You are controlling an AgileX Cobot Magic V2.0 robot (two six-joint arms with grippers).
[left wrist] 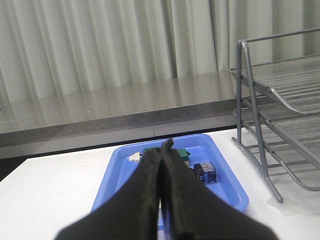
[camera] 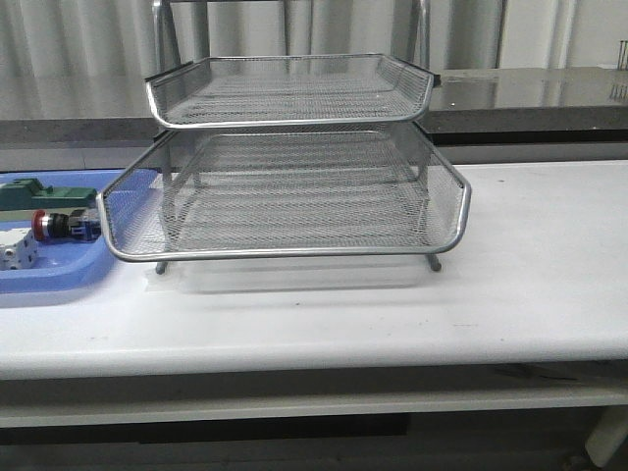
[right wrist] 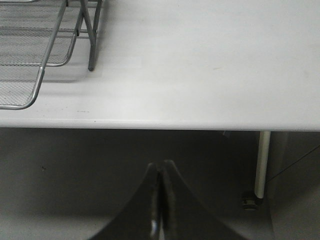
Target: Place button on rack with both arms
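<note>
The button [camera: 61, 226], with red cap and blue rear block, lies in the blue tray [camera: 59, 280] at the far left of the table, beside the rack. In the left wrist view its blue block [left wrist: 206, 173] shows just past my fingers. The silver wire-mesh rack [camera: 294, 196] stands in the middle of the table; it also shows in the left wrist view [left wrist: 280, 115] and the right wrist view [right wrist: 30, 55]. My left gripper [left wrist: 164, 147] is shut and empty, held above the near end of the tray. My right gripper [right wrist: 161, 167] is shut and empty, above and in front of the table's front edge.
The tray also holds a green block [camera: 22, 192] and a white cube block [camera: 18, 251]. A grey counter [camera: 530, 93] and curtains run behind the table. A table leg with a caster [right wrist: 260, 165] stands near the right gripper.
</note>
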